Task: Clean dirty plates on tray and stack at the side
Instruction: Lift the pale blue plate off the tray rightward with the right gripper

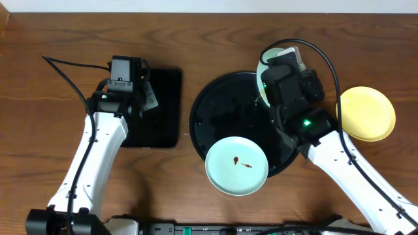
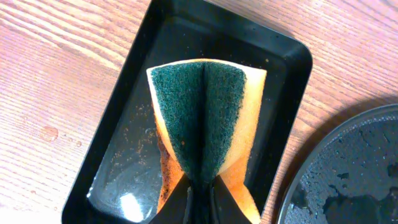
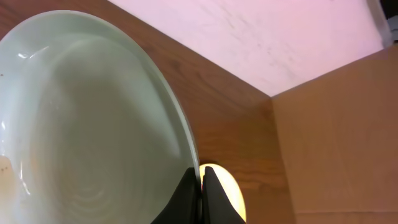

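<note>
A big round black tray [image 1: 215, 114] sits mid frame. The smeared mint plate [image 1: 236, 166], with two brown marks, lies flat over its lower rim. The tilted mint plate [image 3: 93, 124] stands at its upper right. The yellow plate [image 1: 366, 113] lies flat on the tabletop [image 1: 366, 39], far right

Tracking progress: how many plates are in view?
3: smeared mint plate on the tray, front rim; mint plate in the right tool; yellow plate on the table. None seem hidden.

Overhead, the right arm [image 1: 294, 88] hides nearly all of the mint plate [image 1: 261, 83] at the round tray's [image 1: 215, 111] one o'clock, only a sliver showing! Left wrist: sponge [image 2: 205, 118] cut off at six o'clock. Right wrist: yellow plate [image 3: 225, 186] barely peeks from behind the right tool [image 3: 200, 173].
</note>
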Motion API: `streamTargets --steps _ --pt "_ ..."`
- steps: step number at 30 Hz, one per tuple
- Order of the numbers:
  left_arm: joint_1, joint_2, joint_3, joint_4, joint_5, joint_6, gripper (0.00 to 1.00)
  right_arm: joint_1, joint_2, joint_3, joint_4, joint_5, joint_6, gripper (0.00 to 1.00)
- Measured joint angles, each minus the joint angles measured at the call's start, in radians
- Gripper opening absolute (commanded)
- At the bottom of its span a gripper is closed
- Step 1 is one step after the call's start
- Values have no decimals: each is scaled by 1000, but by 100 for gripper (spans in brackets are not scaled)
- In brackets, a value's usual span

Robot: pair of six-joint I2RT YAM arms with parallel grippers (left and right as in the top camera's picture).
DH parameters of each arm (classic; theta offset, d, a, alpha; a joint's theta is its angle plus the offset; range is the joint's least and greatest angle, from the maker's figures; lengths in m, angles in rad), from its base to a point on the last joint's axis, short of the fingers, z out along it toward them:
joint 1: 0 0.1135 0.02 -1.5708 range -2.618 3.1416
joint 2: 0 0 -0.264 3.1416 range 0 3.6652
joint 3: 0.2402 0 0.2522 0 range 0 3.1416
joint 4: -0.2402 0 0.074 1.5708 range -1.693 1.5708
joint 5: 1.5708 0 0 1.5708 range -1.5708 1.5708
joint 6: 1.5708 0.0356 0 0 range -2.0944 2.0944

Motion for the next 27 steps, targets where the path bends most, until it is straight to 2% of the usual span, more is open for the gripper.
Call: streamTargets --steps 17,23,27 --pt "0 0 0 -13 0 0 8 0 0 0 1 80 -3 1" --pt "0 0 0 -13 0 0 8 -21 0 0 -130 49 170 1" --pt "0 0 0 -13 0 0 8 -113 0 -2 -204 2 334 1"
